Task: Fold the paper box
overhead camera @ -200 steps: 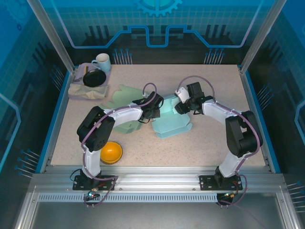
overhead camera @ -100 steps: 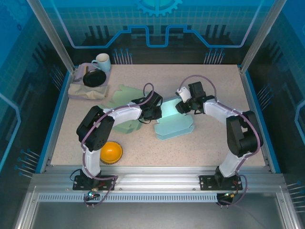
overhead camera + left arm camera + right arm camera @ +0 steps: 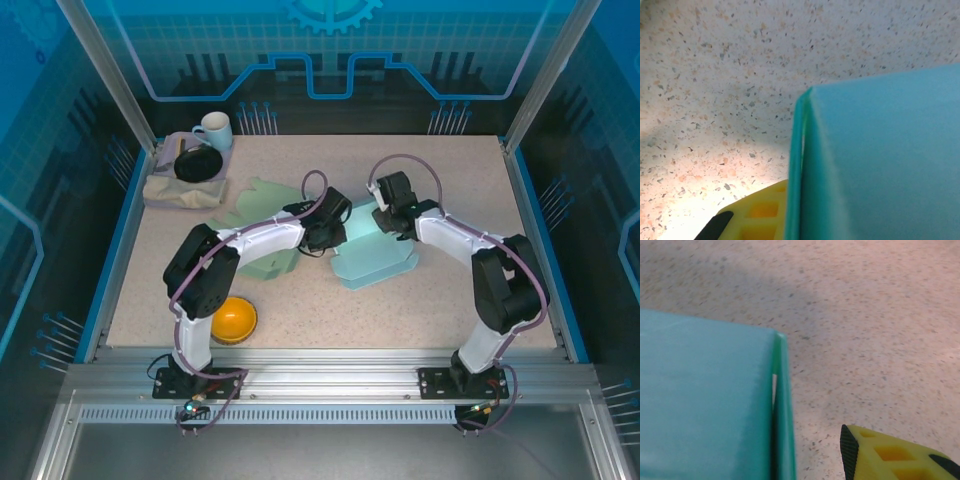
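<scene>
**Item:** box [image 3: 375, 262], teal card, part folded. It lies between the two grippers with one panel raised.

**Left gripper** [image 3: 328, 232]: closed down narrow, seemingly pinching the raised panel's doubled edge beside its finger [image 3: 760, 217].

**Right gripper** [image 3: 388, 218]: at the box's far edge, with the panel just left of its finger [image 3: 890, 455]. It is at least partly open, but how far cannot be told.

**Risks:**
- The panel may slip from the left pinch.
- The panel may spring flat if the right gripper pushes unevenly.
- The card may crease off its fold line.
- The box may skid on the table [image 3: 450, 170].

**Nearby:**
- Pale sheet [image 3: 262, 262], under the left arm just behind its gripper. It might snag.
- Bowl [image 3: 233, 318], well behind the left gripper.
- Mug [image 3: 213, 130], well apart and no obstacle.
</scene>
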`<state>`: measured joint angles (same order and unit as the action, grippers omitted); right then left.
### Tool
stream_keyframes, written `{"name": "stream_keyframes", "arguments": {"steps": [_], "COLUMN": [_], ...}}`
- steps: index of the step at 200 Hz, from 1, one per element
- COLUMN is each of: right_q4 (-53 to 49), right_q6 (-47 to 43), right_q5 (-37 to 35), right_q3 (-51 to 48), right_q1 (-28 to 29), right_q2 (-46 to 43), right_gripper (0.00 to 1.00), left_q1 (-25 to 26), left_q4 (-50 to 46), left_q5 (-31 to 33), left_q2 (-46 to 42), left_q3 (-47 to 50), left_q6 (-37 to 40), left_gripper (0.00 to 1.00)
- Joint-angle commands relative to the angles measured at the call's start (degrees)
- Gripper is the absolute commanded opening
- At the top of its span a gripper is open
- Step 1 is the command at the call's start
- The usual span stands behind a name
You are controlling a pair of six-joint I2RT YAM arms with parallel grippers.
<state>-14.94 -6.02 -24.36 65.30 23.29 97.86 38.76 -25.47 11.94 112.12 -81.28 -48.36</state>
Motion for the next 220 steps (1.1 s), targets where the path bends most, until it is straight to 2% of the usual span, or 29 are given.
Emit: {"name": "stream_keyframes", "arguments": {"steps": [1, 33, 52, 65, 94, 120, 137, 188, 205, 220], "right_q4": [-5.4, -3.7, -3.0, -2.7, 0.8, 1.1, -0.2, -3.9, -3.2, -0.6], "right_q6": [2.8, 4.9, 5.9, 6.9, 6.3, 4.8, 5.9, 6.7, 6.5, 6.8], "right_q5": [-22.9, -27.4, -26.3, -22.0, 3.4, 11.8, 13.5, 11.8, 13.6, 18.7], "right_q3": [0.1, -1.3, -2.1, -2.2, -4.3, -4.2, -3.5, -2.6, -2.5, -3.1], "right_q1": [-3.4, -3.4, -3.5, -3.6, -4.3, -2.1, -1.5, -0.5, 0.1, 0.7], "right_q2": [1.4, 1.1, 0.7, 0.2, -2.2, -3.2, -3.1, -1.5, -1.7, -3.3], "right_gripper": [0.45, 0.47, 0.47, 0.49, 0.54, 0.55, 0.55, 0.57, 0.57, 0.57], "left_q1": [-2.5, -2.5, -2.5, -2.5, -2.5, -2.6, -2.6, -3.1, -3.0, -3.1], "left_q4": [-14.6, -14.9, -15.0, -14.3, -13.3, -13.5, -13.5, -12.6, -12.2, -12.3], "left_q5": [13.0, 14.5, 15.0, 14.4, 12.4, 12.6, 11.6, 9.6, 9.0, 8.9], "left_q2": [0.0, -0.4, -0.3, -0.1, 0.5, 1.4, 2.2, 2.5, 2.5, 2.7], "left_q3": [-0.9, -0.1, -0.2, -0.5, -1.0, -1.6, -2.2, -2.3, -2.4, -2.4], "left_q6": [-6.6, -7.9, -7.8, -7.2, -6.5, -7.6, -8.1, -8.3, -8.2, -8.0], "left_gripper": [0.00, 0.00, 0.00, 0.00, 0.00, 0.00, 0.00, 0.00, 0.00, 0.00]}}
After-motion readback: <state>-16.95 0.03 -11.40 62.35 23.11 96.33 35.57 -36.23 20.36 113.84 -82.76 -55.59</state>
